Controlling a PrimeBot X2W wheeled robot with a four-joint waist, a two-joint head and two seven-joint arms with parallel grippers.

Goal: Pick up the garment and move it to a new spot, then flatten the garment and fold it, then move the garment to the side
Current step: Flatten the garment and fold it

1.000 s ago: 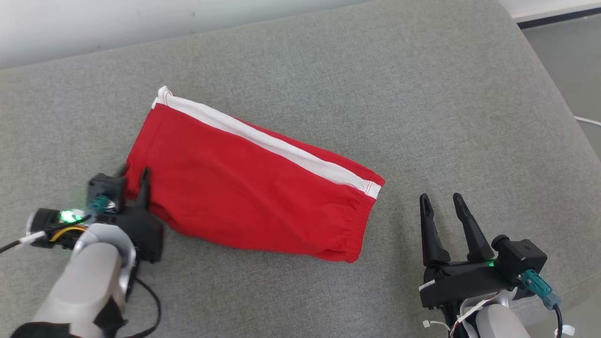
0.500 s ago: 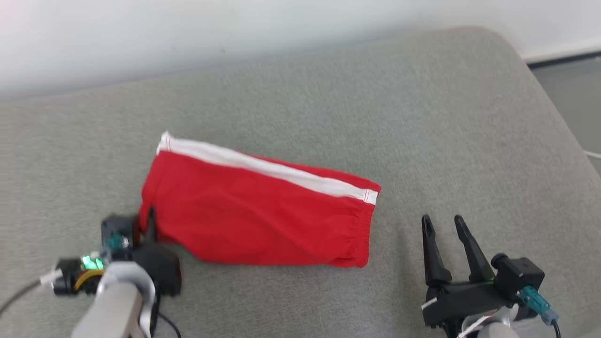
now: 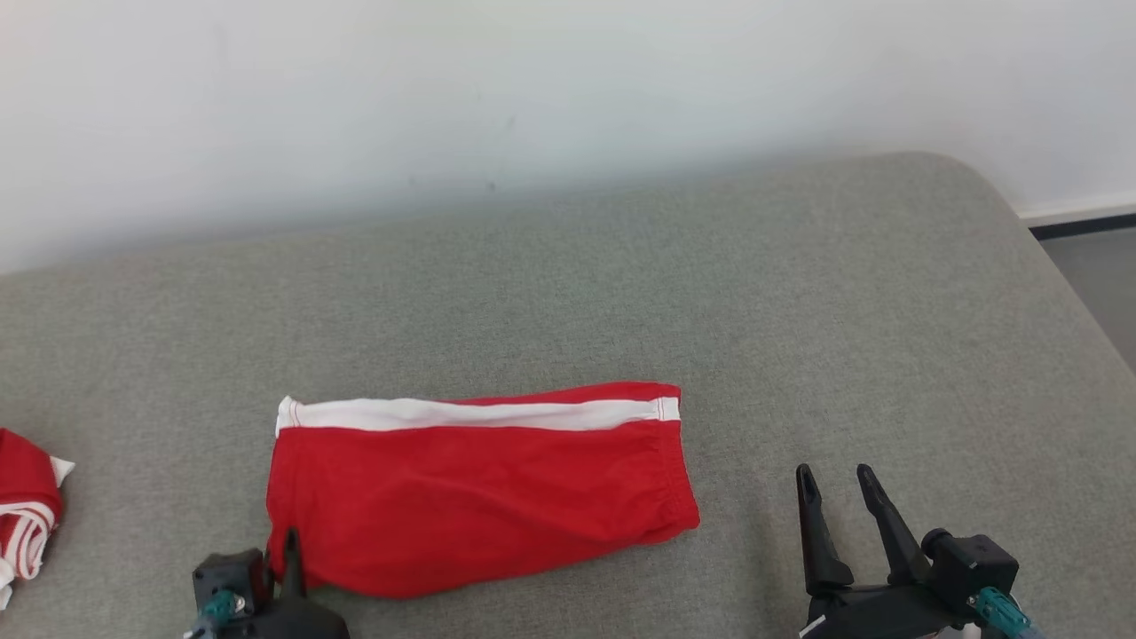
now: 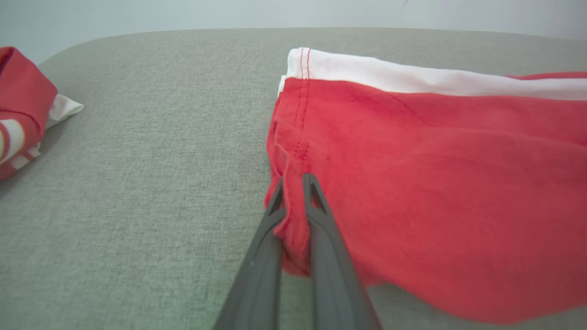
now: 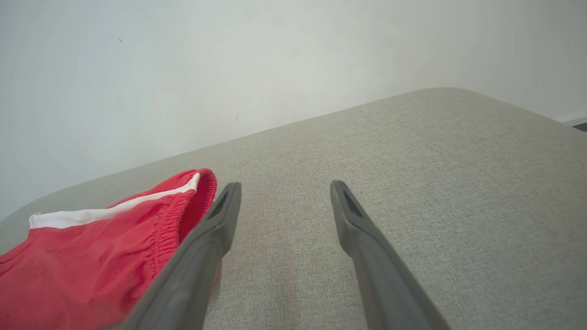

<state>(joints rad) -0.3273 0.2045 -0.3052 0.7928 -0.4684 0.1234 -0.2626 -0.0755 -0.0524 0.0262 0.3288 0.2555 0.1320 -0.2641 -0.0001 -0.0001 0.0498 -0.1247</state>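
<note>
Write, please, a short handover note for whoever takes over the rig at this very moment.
Left hand: shut on the near-left corner of the red shorts.
Right hand: open, holding nothing, beside the shorts' waistband end, apart from them.
Shorts: flat on the grey cushion, apparently folded in half, white stripe along the far edge.
Another red-and-white garment lies at the far left.
Done, it seems: flattening and folding.
Left: move the shorts to the side.

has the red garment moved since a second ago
Yes. Judged against the back edge of the grey surface, the red garment has turned: its white stripe lay slanted across, and now runs nearly along that edge.
</note>
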